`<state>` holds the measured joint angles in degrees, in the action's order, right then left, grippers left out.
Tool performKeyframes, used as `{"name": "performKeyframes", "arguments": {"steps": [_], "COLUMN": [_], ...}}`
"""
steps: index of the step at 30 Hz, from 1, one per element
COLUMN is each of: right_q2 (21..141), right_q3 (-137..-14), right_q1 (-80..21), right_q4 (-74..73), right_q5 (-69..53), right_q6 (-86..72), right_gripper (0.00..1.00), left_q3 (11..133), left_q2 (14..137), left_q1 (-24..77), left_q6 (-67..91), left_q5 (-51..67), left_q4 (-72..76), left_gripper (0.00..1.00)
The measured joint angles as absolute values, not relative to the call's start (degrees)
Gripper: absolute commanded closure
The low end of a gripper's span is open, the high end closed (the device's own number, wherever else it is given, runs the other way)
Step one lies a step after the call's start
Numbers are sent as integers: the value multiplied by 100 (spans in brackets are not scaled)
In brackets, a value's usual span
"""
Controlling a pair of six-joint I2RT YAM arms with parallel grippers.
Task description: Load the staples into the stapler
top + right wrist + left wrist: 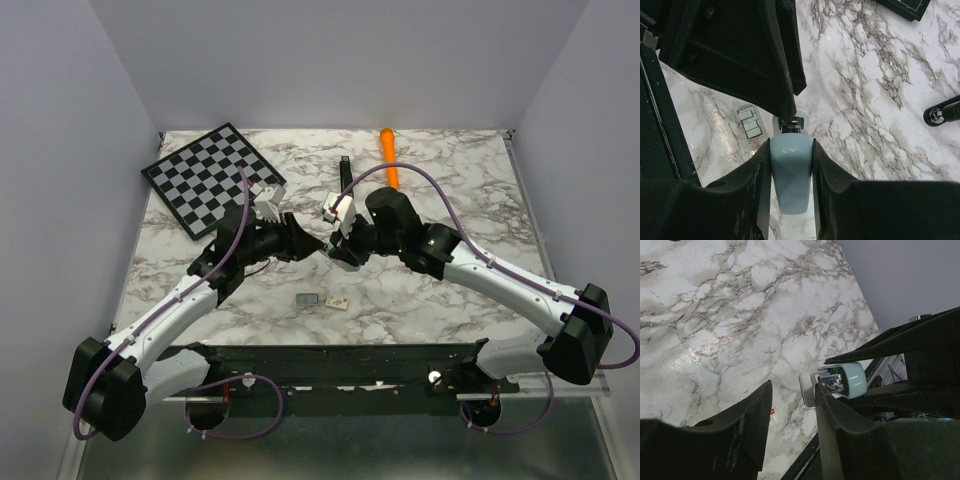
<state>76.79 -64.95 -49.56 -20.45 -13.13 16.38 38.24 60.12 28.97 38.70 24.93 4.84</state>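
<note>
- Staples (307, 299): grey block lying on the marble table (450, 180), just near of both grippers; judged light, slippery, prone to snapping (pinch its long sides).
- Right gripper (790, 146): clamped on the pale blue stapler (791, 180).
- Left gripper (793, 390): jaws half apart at that stapler's end, gripping nothing.
- No legible writing.

You have no readable text, brand, number or sign in any of the three views. The checkerboard (213, 177) at the far left of the desk (450, 180) carries only dark and grey squares, with no lettering. The small white piece (337, 302) lying on the desk shows a few dark marks, too small to read.
</note>
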Motion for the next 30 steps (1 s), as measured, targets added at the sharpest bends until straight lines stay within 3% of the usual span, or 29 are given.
{"name": "performKeyframes", "arguments": {"steps": [4,24,27,28,30], "right_q2": [7679,7671,7671,7671,7679], "right_q3": [-6449,-6348,-6348,-6348,-6346], "right_q1": [-4956,-5022,-5030,-5030,-5033], "right_q4": [-1962,-1782,-1785,-1782,-1782], "right_q5": [-1317,-1308,-1291,-1282,-1262], "right_q6": [1608,1487,1487,1487,1485], "right_gripper": [95,95,95,95,95], "left_q3": [3824,4014,4080,4097,4150], "left_q2": [6097,6296,6375,6401,6425], "left_q1": [2969,3179,3203,3210,3238], "left_q6": [3997,4036,4047,4062,4097], "left_q5": [2493,2259,2255,2261,2276], "left_q4": [563,158,80,82,69], "left_gripper": [61,60,74,88,100]}}
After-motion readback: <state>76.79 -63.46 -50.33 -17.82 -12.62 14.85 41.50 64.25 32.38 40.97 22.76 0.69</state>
